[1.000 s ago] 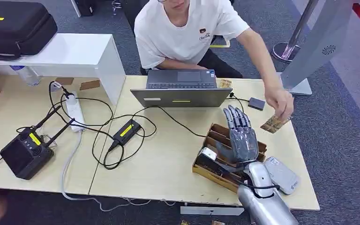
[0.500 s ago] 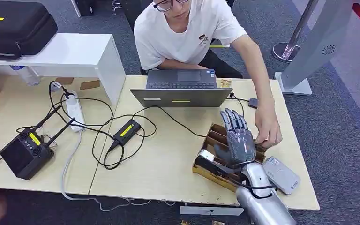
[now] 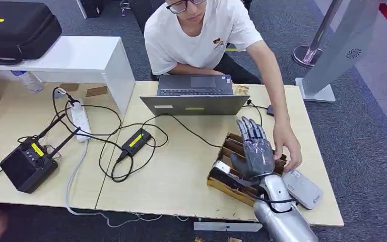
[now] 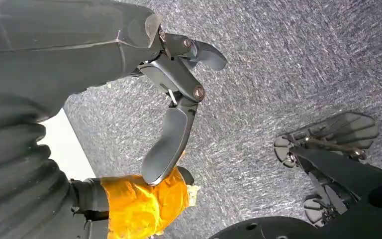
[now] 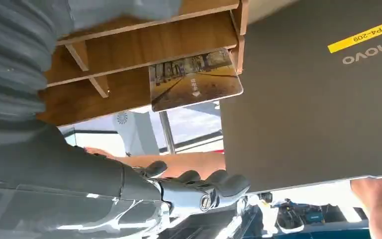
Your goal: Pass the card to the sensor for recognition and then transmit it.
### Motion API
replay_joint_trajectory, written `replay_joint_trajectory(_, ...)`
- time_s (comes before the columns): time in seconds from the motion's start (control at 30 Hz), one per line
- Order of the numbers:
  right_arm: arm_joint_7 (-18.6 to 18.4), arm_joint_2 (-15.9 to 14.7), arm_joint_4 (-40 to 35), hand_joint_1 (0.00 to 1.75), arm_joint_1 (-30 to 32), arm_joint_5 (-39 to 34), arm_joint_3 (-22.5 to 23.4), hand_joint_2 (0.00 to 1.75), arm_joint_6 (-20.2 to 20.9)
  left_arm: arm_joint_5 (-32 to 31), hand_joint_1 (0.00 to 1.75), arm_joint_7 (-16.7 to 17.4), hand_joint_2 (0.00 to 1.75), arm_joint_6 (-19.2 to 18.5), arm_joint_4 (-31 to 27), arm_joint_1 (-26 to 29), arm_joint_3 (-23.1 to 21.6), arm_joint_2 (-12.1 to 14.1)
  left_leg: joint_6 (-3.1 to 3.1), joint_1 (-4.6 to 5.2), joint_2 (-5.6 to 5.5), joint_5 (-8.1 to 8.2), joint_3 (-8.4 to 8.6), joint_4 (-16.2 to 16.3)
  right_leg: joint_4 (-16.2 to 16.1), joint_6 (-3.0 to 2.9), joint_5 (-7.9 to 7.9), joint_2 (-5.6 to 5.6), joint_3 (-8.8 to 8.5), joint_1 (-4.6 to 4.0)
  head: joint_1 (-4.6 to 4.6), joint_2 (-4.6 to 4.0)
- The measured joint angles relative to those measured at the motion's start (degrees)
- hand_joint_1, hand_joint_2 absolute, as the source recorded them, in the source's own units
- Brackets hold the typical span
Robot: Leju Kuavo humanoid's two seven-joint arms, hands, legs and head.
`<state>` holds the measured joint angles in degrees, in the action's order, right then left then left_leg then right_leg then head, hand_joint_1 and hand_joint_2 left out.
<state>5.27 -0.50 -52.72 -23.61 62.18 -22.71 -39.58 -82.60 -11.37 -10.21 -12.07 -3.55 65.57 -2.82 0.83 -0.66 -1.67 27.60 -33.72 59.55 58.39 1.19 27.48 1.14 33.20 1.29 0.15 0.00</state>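
While your head view puts the right hand point(image 3: 256, 146), fingers spread and holding nothing, over the slotted wooden tray point(image 3: 228, 149), your right wrist view catches the printed picture card point(image 5: 195, 78) standing in it; left hand point(image 4: 171, 99) hangs loosely apart above carpet.

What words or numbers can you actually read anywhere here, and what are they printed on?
"P4-209": yellow sticker on the laptop lid, seen turned in the right wrist view.
"lenovo": brand on the same lid; its first letter is cut off by the picture's edge.
Card in the wooden tray: small print, too blurred to read.
Person's shirt logo: too small to read.
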Motion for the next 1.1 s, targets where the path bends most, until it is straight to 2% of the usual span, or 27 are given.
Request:
replay_joint_trajectory(0.2,1.0,0.0,0.3,1.75,0.0,-3.7,-0.1,1.75,0.2,0.2,0.0,0.0,1.75,0.0,0.0,0.0,0.0,0.0,0.0,0.0,0.0,0.0,0.0,0.0,0.0,0.0,0.0,0.0,0.0,0.0,0.0,0.0)
replay_joint_trajectory(1.1,1.5,0.0,0.3,1.75,-1.1,-6.1,-0.2,1.75,0.6,0.4,0.0,0.0,1.75,0.0,0.0,0.0,0.0,0.0,0.0,0.0,0.0,0.0,0.02,0.0,0.0,0.0,0.0,0.0,-0.01,0.0,0.0,0.0)
